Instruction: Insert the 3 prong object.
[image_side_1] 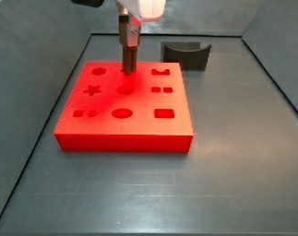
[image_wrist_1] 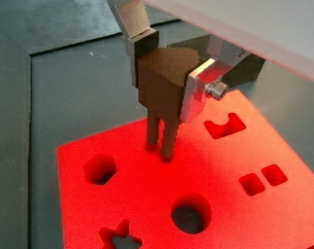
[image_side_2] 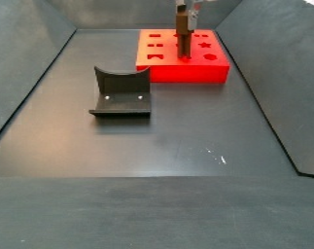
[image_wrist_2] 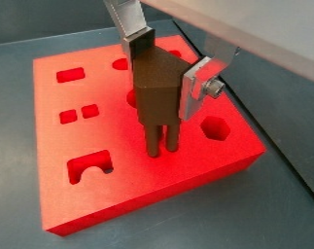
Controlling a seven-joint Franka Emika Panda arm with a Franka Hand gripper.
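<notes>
gripper [image_wrist_2: 167, 70] clenched on the 3 prong object [image_wrist_2: 156, 102], silver finger plates pressed to opposite faces of its brown upper body in both wrist views. positioned over the red block [image_side_1: 126, 129], above the middle of the near row of holes in the top face in a side view. held upright, prongs pointing down, tips at or just inside the block's surface; depth of entry not determinable from these views. no visible tilt in either side view.

around the prongs, assorted cut-outs in the block: a hexagonal hole [image_wrist_2: 217, 127] at about 3 o'clock of the prongs in a wrist view, an arched slot [image_wrist_2: 89, 167] at about 8 o'clock, paired small squares [image_wrist_2: 79, 114] at about 9 o'clock. dark grey curved block [image_side_2: 121, 93] standing apart on the floor, well clear of the work, at about 7 o'clock of the red block in that side view.

judgement: step in hand is seating the prongs into their matching slots. recommended: keep the piece vertical, descend slowly and straight, hold grip firm until the body bottoms out, correct any small lateral offset before pressing, release only once seated. risk: prongs catching on slot edges and the piece twisting between the pads.
</notes>
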